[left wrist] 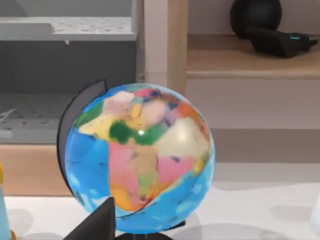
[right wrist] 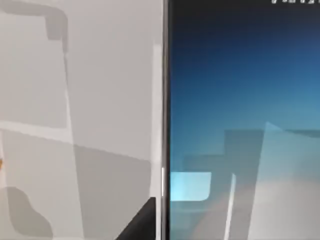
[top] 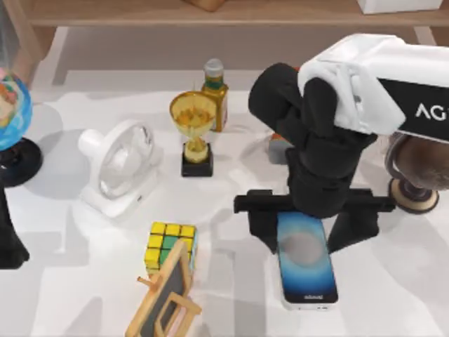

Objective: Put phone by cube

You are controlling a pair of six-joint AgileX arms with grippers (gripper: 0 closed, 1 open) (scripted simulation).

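Right arm reaches in from the top view's right, wrist pointing down over the phone [top: 306,263]. Right gripper [top: 303,228] sits at the phone's far end, its fingers [top: 261,228] spread wide, one on each long side of the phone; whether they touch its edges I cannot tell. Phone lies flat on the white table [top: 393,295], screen up, right of centre near the front edge. Right wrist view: blue screen and white edge of the phone [right wrist: 240,100] very close, table surface beside it.

Cube [top: 170,244] stands left of the phone, well apart from it, with the small chalkboard easel [top: 163,298] leaning just in front, overlapping its lower corner.

Behind: white fan [top: 119,168], gold trophy [top: 194,133], bottle [top: 214,95].

Left arm parked at the table's left edge near the globe [top: 10,112]; its wrist view faces the globe [left wrist: 137,177]. Its fingers' state: cannot tell
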